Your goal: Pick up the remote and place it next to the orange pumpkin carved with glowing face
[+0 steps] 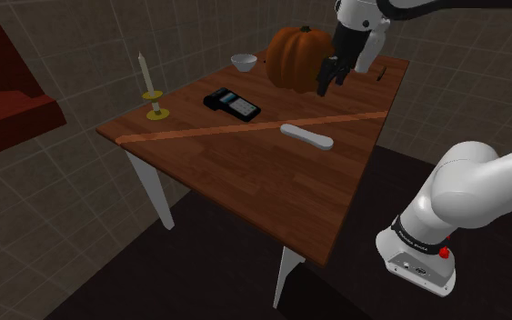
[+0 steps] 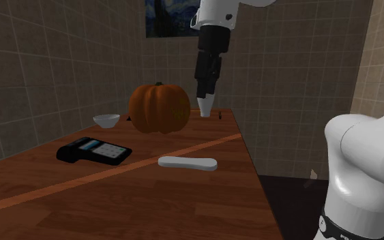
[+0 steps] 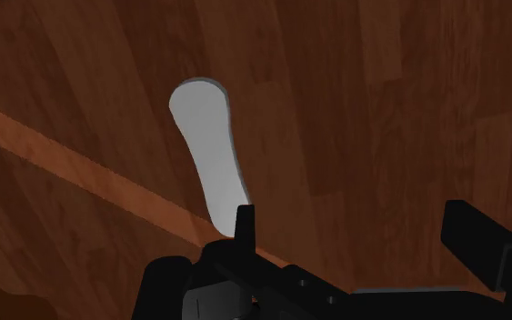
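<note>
White and slim, the remote (image 1: 306, 136) lies flat on the tabletop (image 1: 235, 182) at centre frame, unheld. The tool (image 1: 328, 80) hangs open at upper centre, beside the pumpkin (image 1: 292, 56). Best to descend squarely, straddle the remote's narrow width, then close.

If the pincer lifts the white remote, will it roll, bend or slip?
The remote lies flat and low on the table, so it probably will not roll or tip. Its slim, even shape suggests it is stiff and light. The smooth, rounded surface may slip, so a grasp across its narrow middle seems safest.
</note>
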